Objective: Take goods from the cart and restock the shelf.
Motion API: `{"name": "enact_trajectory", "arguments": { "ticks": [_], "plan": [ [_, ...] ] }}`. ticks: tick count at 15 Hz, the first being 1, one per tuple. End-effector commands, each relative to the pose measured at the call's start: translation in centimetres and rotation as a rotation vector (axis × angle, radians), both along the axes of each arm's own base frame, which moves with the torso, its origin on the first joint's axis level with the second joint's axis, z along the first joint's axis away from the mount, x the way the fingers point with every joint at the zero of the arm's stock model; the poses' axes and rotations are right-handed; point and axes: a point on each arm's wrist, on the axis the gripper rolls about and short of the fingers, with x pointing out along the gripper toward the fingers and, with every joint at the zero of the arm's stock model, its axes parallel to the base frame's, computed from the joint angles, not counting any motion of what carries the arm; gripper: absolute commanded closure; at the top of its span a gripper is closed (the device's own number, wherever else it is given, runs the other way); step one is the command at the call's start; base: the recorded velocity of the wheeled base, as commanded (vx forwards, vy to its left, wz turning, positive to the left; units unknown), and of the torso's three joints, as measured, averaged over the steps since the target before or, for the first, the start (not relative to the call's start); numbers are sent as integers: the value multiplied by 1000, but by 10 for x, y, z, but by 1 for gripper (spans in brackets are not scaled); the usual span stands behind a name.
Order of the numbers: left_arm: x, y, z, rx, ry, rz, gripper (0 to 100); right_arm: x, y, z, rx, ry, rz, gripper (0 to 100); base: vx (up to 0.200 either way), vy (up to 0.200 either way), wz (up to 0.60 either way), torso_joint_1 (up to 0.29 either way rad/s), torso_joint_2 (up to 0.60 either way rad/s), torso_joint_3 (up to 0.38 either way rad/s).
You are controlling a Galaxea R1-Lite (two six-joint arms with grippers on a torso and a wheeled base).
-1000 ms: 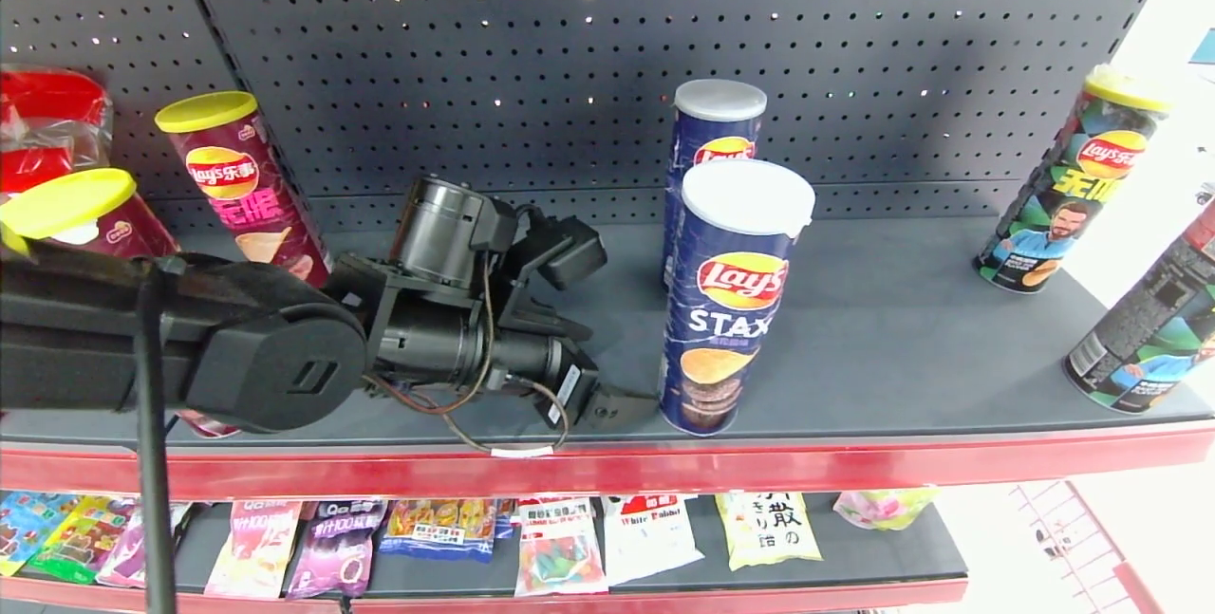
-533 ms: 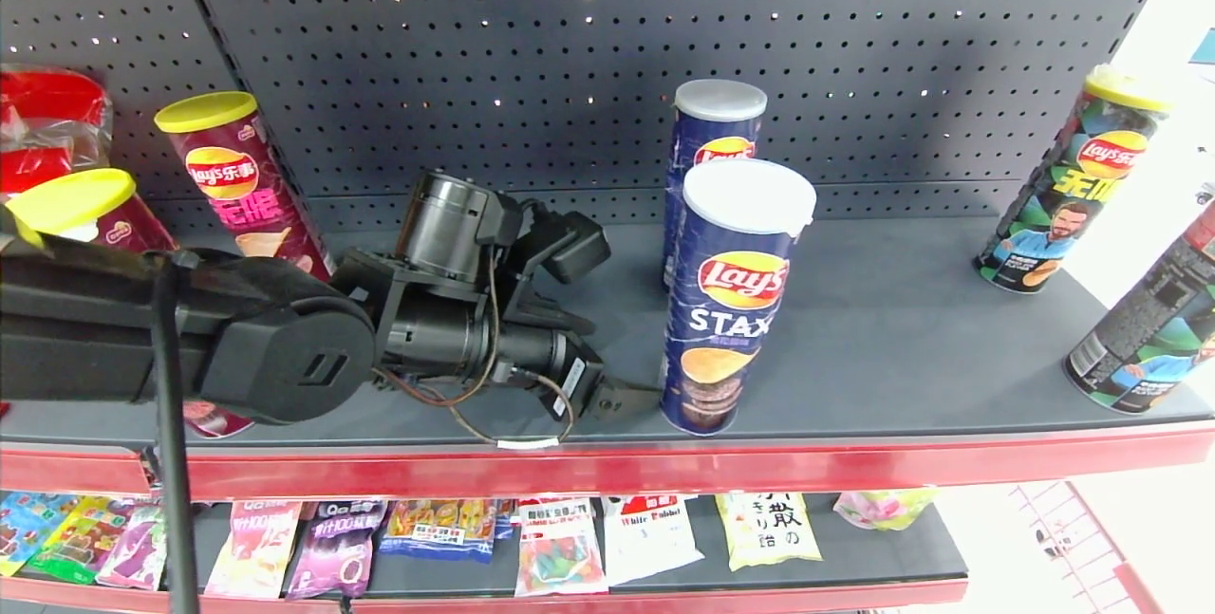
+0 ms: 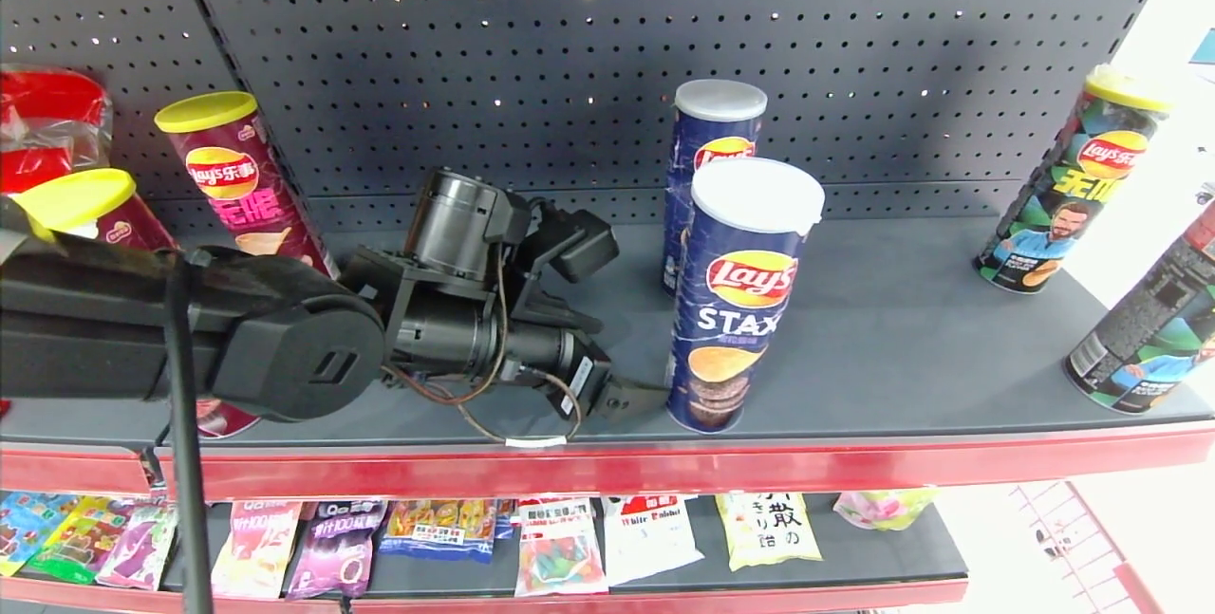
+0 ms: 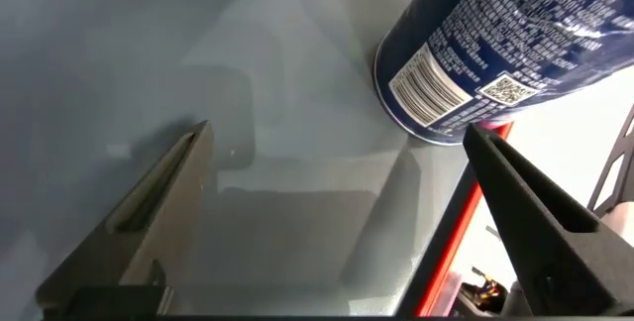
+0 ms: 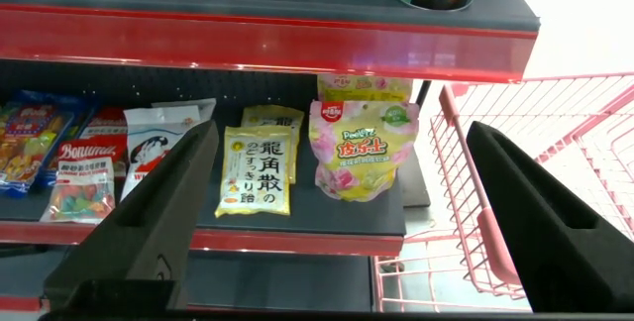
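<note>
1. Two blue cans upright on the shelf point(image 3: 902, 329): front can point(image 3: 736, 296) at the edge, rear can point(image 3: 712, 135) at its 12 o'clock.
2. Left gripper point(image 3: 636, 396) spread wide, released, just beside the front can's base at 9 o'clock.
3. Two maroon cans point(image 3: 242, 187) far at 9 o'clock, two green-black cans point(image 3: 1073, 187) at 3 o'clock.
4. Right gripper point(image 5: 342, 128) gaping, empty, before snack bags point(image 5: 362, 148) and the cart point(image 5: 555, 212).

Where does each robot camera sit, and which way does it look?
Head view: on the robot's head, facing forward and down at the top shelf; its left arm and left gripper show.
Left wrist view: on the left wrist, facing past open fingers at the front blue can.
Right wrist view: on the right wrist, facing snack bags on the lower shelf and the pink cart, past the open right gripper.
Shared: head and left wrist views both see that can.
</note>
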Motion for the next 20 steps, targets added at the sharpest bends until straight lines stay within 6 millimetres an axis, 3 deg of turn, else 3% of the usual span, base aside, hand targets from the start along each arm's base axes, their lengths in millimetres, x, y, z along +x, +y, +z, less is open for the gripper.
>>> {"name": "enact_trajectory", "arguments": {
  "ticks": [1,16,20],
  "plan": [
    [0,0,1,-2,-3,1,0,0,0,0,-1,1,1,0,0,0,0,0,0,0],
    [4,-3,4,-12,-16,-1,0,0,0,0,-2,1,-4,0,0,0,0,0,0,0],
    [-25,20,26,-32,-50,11,0,0,0,0,-2,1,-4,0,0,0,0,0,0,0]
  ]
}}
